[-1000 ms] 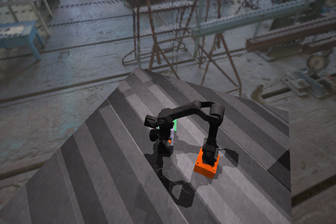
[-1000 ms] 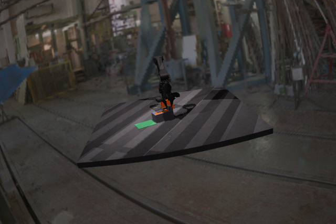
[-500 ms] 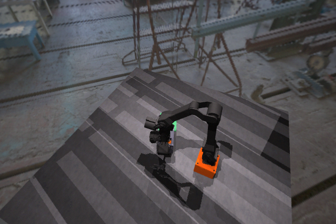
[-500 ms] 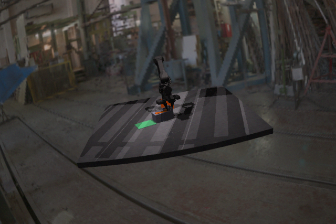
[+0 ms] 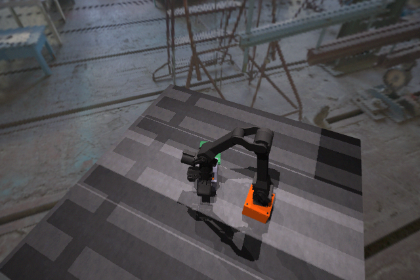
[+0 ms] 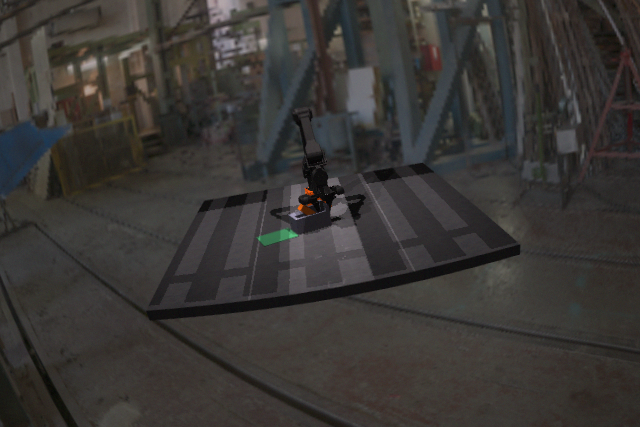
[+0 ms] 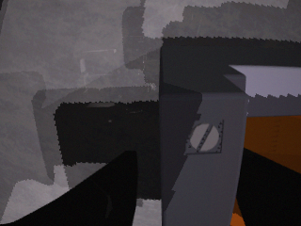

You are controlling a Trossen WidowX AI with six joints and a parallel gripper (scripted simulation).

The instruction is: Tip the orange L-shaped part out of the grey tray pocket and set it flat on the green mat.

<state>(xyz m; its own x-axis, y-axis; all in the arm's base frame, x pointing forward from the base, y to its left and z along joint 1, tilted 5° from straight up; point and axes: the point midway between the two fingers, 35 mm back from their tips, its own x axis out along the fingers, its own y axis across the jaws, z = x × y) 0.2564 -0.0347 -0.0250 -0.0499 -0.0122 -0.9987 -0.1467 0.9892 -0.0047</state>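
Note:
The grey tray point(image 5: 215, 170) point(image 6: 311, 224) point(image 7: 207, 184) stands on the table. The orange part point(image 6: 305, 209) point(image 7: 274, 134) appears tipped, with its mat-side end up above the pocket; the arm hides most of it in the top view. My gripper point(image 7: 184, 160) is partly open and holds nothing. It is low at the tray's end away from the mat, with one fingertip outside the end wall and the other over the part's side. Contact of that fingertip with the L-shaped end is hidden. The green mat point(image 5: 218, 159) point(image 6: 277, 237) lies beside the tray's other end.
The arm's orange base point(image 5: 257, 210) stands on the table point(image 5: 146, 236) point(image 6: 356, 262), to the right of the tray in the top view. A round screw head point(image 7: 205, 137) shows on the tray between the fingers.

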